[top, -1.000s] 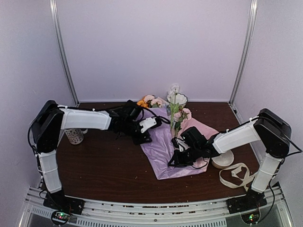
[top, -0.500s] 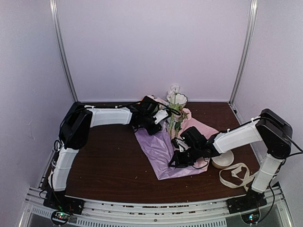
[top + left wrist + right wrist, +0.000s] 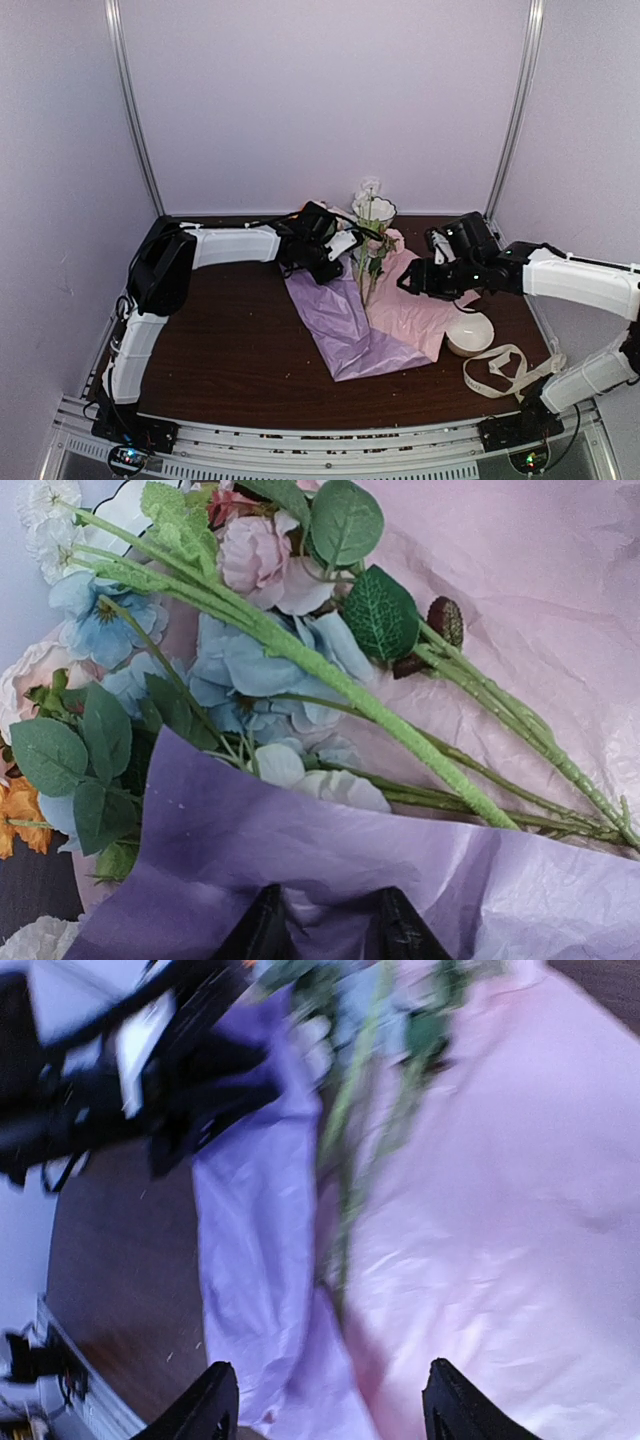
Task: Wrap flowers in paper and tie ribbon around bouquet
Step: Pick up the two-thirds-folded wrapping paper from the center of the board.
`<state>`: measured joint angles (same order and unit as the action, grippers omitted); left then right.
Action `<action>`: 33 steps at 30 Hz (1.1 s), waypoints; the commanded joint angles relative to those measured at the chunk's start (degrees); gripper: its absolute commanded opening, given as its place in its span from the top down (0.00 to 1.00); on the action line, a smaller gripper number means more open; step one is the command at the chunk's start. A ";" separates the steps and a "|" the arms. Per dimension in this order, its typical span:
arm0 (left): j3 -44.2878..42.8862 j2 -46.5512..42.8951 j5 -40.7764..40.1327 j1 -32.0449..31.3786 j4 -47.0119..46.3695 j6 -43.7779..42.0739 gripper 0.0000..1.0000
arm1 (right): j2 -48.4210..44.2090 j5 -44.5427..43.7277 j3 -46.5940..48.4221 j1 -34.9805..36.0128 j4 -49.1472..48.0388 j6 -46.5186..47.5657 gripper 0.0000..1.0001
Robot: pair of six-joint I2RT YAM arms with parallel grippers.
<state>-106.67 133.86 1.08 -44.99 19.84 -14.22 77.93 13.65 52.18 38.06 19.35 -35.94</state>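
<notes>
My left fingers (image 3: 258, 935) are part open at the edge of the paper (image 3: 372, 335). A purple flap lies over the green stems. The flowers (image 3: 300, 665) lie on the pink side of the sheet on the table (image 3: 220, 340), with the blooms toward the far wall. My right fingers (image 3: 212, 1408) are spread wide above the pink part and hold nothing. The ribbon (image 3: 505, 370) lies loose by my right arm, near a white bowl (image 3: 470, 336).
</notes>
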 commanded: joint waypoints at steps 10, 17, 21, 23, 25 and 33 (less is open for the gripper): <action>-1.02 2.57 2.96 0.08 0.75 0.61 0.68 | -7.65 -0.43 -18.14 -27.81 0.90 -13.36 0.31; -0.77 2.61 3.19 0.08 0.31 -0.04 0.70 | -4.27 -1.00 -17.06 -30.37 -4.33 -16.49 0.30; -0.73 2.59 3.15 0.08 0.12 -0.15 0.71 | -0.20 2.03 -16.76 -30.52 -6.07 -17.36 0.29; -0.73 2.63 3.21 0.08 0.12 -0.20 0.71 | 1.19 3.44 -18.13 -30.59 -8.87 -18.76 0.29; -0.73 2.60 3.22 0.08 0.12 -0.24 0.71 | 2.46 4.79 -18.76 -30.68 -11.26 -19.58 0.29; -0.71 2.60 3.22 0.08 0.12 -0.26 0.72 | 4.60 9.08 -18.28 -30.83 -20.21 -20.40 0.39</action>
<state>-107.18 134.39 2.48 -44.93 19.40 -14.24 82.04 20.14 34.22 7.62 5.19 -55.40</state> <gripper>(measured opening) 0.287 0.626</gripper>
